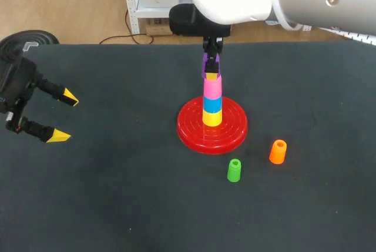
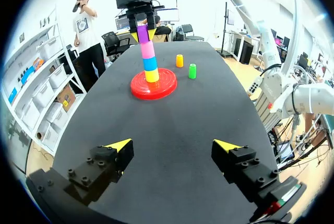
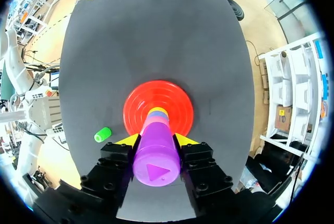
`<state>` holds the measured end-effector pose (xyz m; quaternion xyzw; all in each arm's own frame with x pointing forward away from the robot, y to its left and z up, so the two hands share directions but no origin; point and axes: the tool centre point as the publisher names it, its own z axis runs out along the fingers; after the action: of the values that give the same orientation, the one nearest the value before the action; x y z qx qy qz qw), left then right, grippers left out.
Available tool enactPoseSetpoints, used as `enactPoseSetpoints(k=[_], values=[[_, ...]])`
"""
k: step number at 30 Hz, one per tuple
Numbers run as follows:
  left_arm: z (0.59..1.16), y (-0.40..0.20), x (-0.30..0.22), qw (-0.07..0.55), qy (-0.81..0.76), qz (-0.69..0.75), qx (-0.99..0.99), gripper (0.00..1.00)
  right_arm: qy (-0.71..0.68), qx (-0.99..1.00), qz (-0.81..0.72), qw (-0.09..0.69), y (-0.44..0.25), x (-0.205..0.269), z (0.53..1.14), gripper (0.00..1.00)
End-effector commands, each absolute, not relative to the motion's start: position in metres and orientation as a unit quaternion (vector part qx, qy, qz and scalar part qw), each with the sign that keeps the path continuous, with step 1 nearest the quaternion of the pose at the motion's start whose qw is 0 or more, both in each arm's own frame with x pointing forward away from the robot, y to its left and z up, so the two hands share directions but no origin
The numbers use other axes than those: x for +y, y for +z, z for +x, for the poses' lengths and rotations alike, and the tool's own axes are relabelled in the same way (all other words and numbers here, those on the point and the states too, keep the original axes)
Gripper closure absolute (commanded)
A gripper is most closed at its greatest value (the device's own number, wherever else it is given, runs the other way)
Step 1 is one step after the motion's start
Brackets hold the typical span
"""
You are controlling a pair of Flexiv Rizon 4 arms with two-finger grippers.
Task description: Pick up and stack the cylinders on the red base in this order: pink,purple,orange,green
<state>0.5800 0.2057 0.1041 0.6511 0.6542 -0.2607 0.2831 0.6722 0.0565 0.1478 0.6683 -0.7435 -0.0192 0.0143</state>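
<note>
my right gripper clamped on the purple cylinder, right over the pink cylinder | pink sits on blue cylinder and yellow cylinder on red base, mid-table | orange cylinder, green cylinder near-right of base | my left gripper spread wide, empty, table's left

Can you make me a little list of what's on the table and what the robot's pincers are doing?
tower on red base: yellow cylinder, blue cylinder, pink cylinder, bottom to top
right pincer: shut on purple cylinder, right over the tower
left pincer: open, empty, far from the tower
loose on table: orange cylinder, green cylinder, upright, near the base
</note>
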Motion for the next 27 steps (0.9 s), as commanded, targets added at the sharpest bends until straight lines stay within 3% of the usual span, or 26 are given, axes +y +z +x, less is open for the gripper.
enactPoseSetpoints(k=[1,27], values=[[0.5796,0.1030,0.2063,0.285,-0.260,0.651,0.653,0.00,-0.014,-0.743,0.669,0.004,0.1515,0.0555,0.6677,1.00],[0.5796,0.1030,0.2063,0.285,-0.260,0.651,0.653,0.00,-0.020,-0.748,0.663,0.014,0.1462,0.0506,0.6641,1.00]])
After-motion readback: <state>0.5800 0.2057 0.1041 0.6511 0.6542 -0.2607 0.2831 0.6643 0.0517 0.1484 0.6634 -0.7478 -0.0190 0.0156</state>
